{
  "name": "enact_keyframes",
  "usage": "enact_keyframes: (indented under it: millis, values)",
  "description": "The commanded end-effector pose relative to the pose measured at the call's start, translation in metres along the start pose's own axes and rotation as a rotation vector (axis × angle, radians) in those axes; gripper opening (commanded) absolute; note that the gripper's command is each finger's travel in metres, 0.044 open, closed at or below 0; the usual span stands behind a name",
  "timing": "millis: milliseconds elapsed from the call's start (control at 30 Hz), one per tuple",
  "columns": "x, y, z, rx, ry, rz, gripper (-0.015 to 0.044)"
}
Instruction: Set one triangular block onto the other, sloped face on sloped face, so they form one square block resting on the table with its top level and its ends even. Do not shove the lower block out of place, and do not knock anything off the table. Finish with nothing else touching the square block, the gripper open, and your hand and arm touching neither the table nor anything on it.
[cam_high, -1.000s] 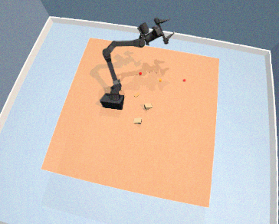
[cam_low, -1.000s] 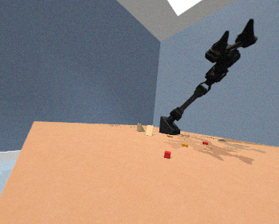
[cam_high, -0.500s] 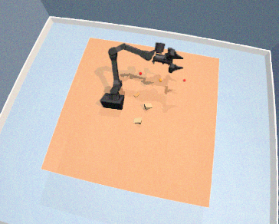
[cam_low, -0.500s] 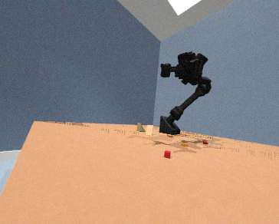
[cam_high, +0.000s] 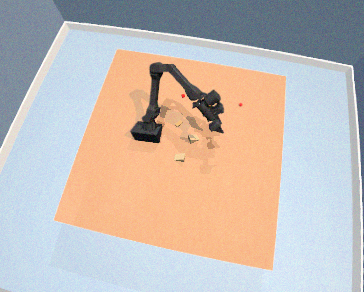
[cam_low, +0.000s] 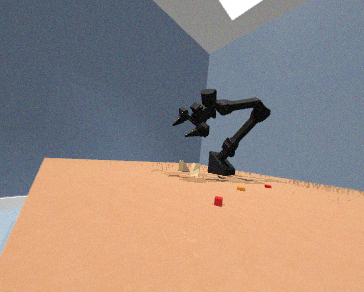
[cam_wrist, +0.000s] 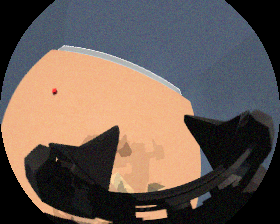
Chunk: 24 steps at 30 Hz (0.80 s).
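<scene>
Two tan triangular blocks lie apart on the orange table. One block (cam_high: 193, 138) lies right of the arm's base, the other block (cam_high: 180, 157) nearer the front. In the exterior view they show as small pale shapes (cam_low: 183, 165) (cam_low: 195, 170) left of the base. My gripper (cam_high: 217, 128) (cam_low: 181, 129) (cam_wrist: 152, 123) is open and empty. It hangs in the air above the table, to the right of the blocks and well clear of them. In the wrist view pale block edges (cam_wrist: 123, 182) show low between the fingers.
A small tan piece (cam_high: 178, 123) lies close to the base (cam_high: 146, 132). Red markers (cam_high: 183, 95) (cam_high: 240, 104) lie behind the gripper. A red cube (cam_low: 218, 201), an orange piece (cam_low: 241, 188) and a red piece (cam_low: 268, 186) lie on the table. A raised white rim (cam_high: 30, 95) borders the floor.
</scene>
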<state>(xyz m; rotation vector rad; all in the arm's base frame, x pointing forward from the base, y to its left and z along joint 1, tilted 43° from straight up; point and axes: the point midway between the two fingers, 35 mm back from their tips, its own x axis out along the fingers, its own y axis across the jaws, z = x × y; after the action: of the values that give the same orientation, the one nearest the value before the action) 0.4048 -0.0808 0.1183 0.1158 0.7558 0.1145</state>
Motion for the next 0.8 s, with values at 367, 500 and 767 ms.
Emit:
enact_keyframes:
  millis: [367, 500, 767]
  values:
    - [-0.028, 0.0, -0.205, -0.083, 0.249, 0.542, 0.044]
    - [-0.051, 0.019, -0.229, -0.026, 0.112, 0.682, 0.044]
    - [-0.061, 0.027, -0.233, 0.005, 0.029, 0.718, 0.044]
